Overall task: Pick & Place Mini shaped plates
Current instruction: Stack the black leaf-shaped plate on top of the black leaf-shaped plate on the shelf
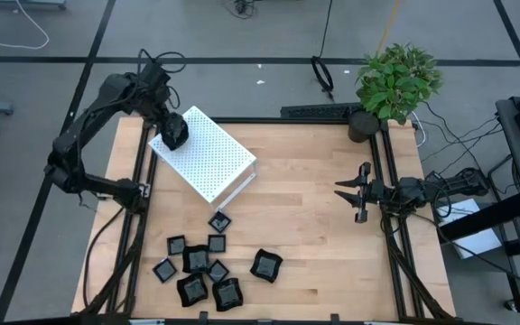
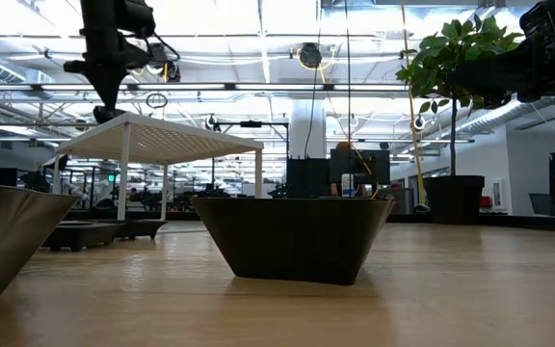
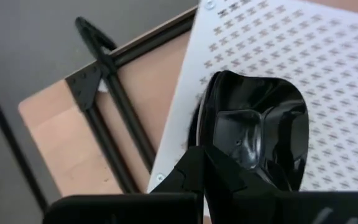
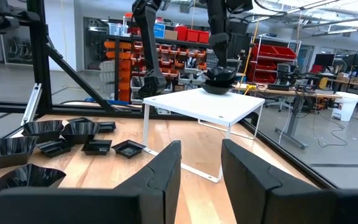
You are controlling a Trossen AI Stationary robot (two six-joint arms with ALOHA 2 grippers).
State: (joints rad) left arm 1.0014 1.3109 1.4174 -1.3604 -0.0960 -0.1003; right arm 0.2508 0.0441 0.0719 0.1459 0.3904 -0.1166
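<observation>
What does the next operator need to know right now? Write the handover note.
Left gripper: shut on a glossy black mini plate, at the far-left corner of the white perforated box.
Right gripper: open, empty, waiting at the right side of the wooden table.
Done: one plate already lying on the box, under the held one.
Left: release this plate, then move the cluster of black dishes at the table's near edge.

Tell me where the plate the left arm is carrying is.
In the high view, the plate sits in the left pincer over the white box's far-left corner.
</observation>
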